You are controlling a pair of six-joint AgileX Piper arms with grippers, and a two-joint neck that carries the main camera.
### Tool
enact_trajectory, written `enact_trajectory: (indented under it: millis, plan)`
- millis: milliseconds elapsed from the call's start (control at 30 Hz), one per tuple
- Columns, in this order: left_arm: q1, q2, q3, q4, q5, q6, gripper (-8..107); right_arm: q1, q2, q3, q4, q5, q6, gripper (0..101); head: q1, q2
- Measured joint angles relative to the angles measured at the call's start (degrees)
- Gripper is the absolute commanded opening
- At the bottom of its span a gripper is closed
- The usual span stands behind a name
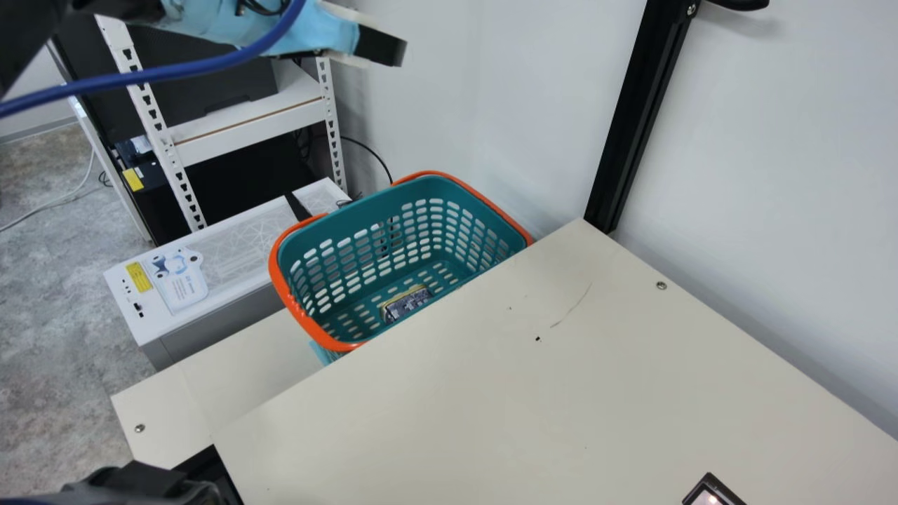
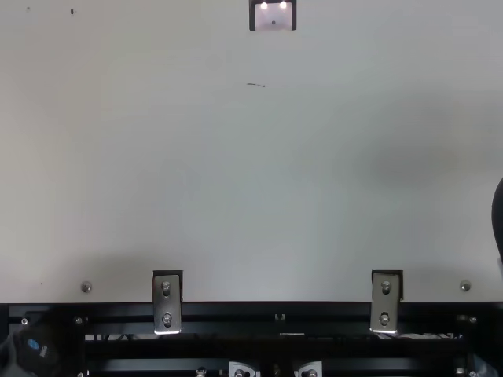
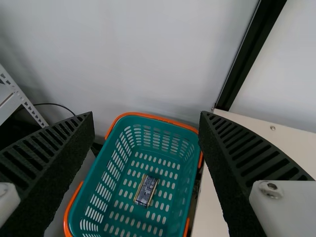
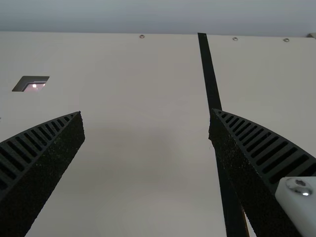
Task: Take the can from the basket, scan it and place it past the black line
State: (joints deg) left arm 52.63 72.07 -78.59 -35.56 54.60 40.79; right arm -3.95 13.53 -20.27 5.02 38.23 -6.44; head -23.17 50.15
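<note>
Item 1. Left gripper [image 3: 147,114]: jaws released, fingers spread wide, nothing between them; held above the basket [image 3: 190,129].

Item 2. Right gripper [image 4: 146,112]: jaws likewise parted, grasping nothing; over the table [image 4: 143,163], between the scanner window [image 4: 34,85] and the black line [image 4: 212,84].

Item 3. Can, 1, so judged: small dark printed piece with yellowish edges [image 3: 146,190], lying on the basket floor, apart from the walls; in the main view, towards the basket's 6 o'clock side.

Item 4. Basket, 1: teal, perforated, orange-rimmed, just beside the table edge. From it in the main view, the left arm [image 1: 252,24] lies at 11 o'clock and the scanner window at 4 o'clock. In the top view, the window sits at 12 o'clock.

Step in hand, as judged: number 1, fetching; scanning and placing remain. Next move calls for lowering the left gripper inside the rim, setting its fingers across the can's narrow width, then closing. Hazard: 1 finger catching the rim or perforated wall.
</note>
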Motion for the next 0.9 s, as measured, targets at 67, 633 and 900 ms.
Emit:
enact_trajectory:
  millis: [67, 633, 900]
  plan:
    - [3.8, 1.6, -0.5, -4.1, 2.3, 5.7, 90, 0.0, 0.0, 0.0, 0.0, 0.0, 0.0, 101, 0.0, 0.0]
    - [7.7, 5.3, -2.1, -8.8, 5.6, 16.3, 90, 0.0, 0.0, 0.0, 0.0, 0.0, 0.0, 101, 0.0, 0.0]
    - [3.7, 6.8, -1.8, -7.4, 1.3, 13.8, 90, 0.0, 0.0, 0.0, 0.0, 0.0, 0.0, 101, 0.3, 0.0]
